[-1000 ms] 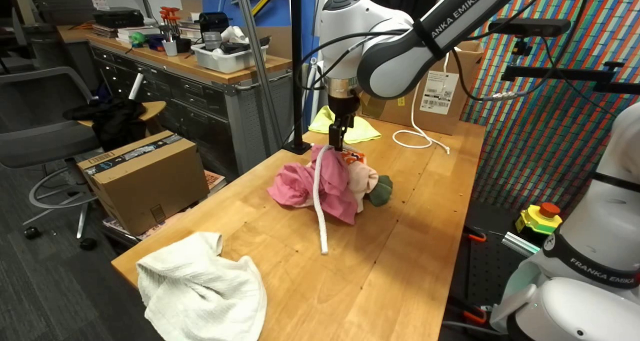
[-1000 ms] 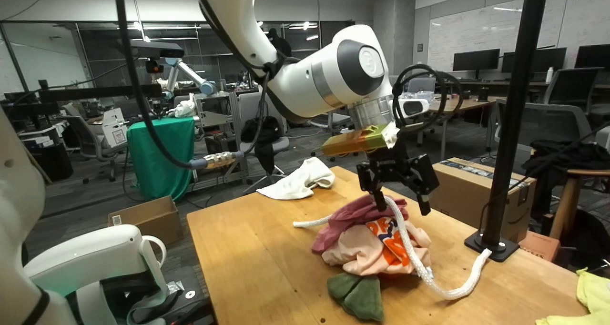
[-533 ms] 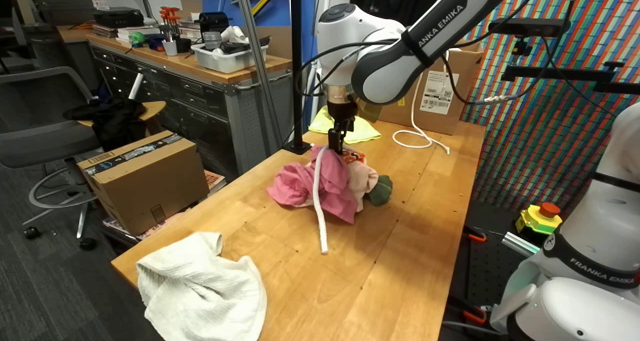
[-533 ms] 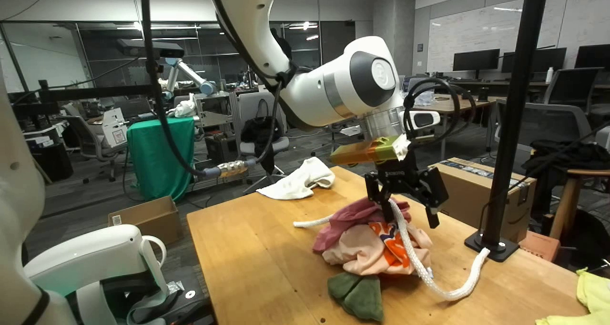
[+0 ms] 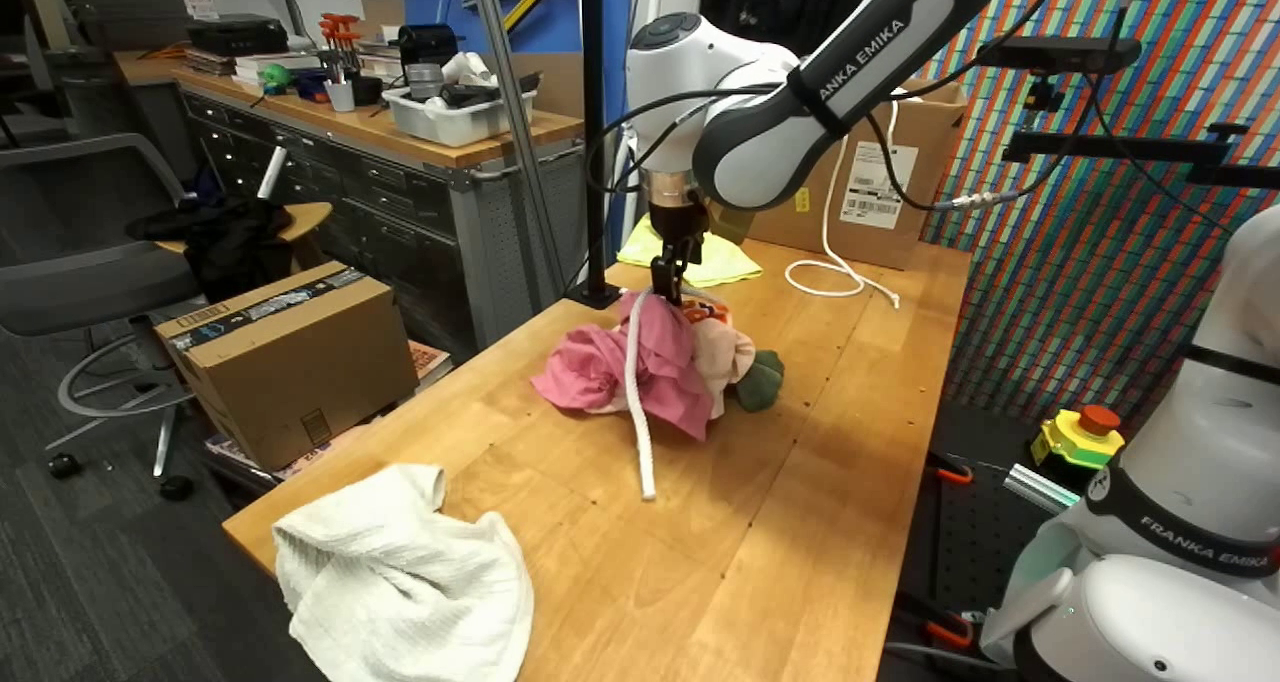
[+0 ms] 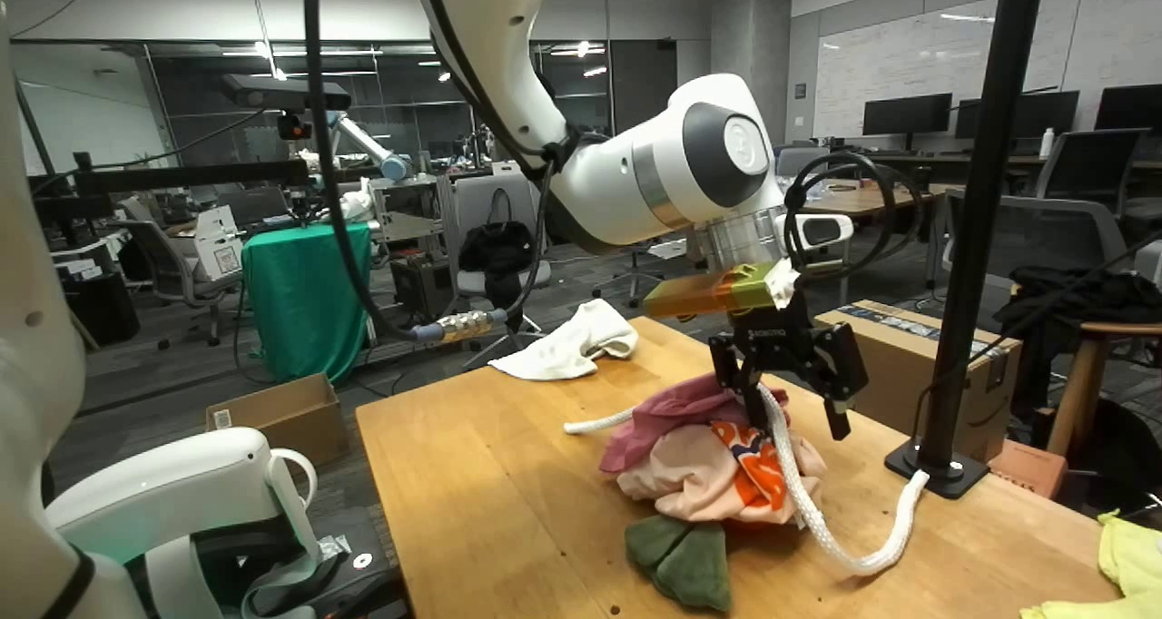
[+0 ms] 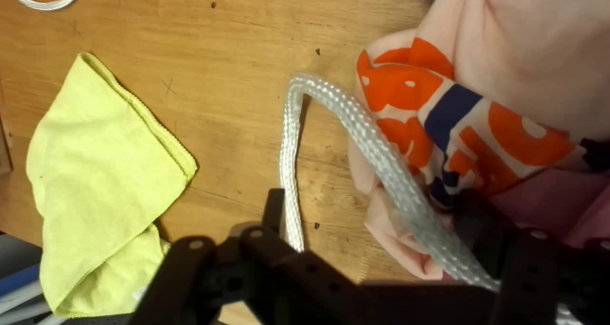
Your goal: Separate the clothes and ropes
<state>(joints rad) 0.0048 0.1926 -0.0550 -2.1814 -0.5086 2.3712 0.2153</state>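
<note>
1. In an exterior view, the gripper (image 6: 799,421) hung right of centre, jaws spread, one either side of the white rope (image 6: 802,494).
2. In an exterior view, the rope crossed the pink cloth (image 5: 672,367) mid-frame.
3. A yellow cloth (image 7: 102,172) lay left in the wrist view.

Soft shadow across the tabletop (image 5: 780,502)

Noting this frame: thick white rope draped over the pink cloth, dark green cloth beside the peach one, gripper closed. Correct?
Not the last part: the gripper is open, its fingers spread apart in an exterior view. The rest stands: the thick white rope is draped over the pink cloth, and the dark green cloth lies beside the peach cloth.
</note>
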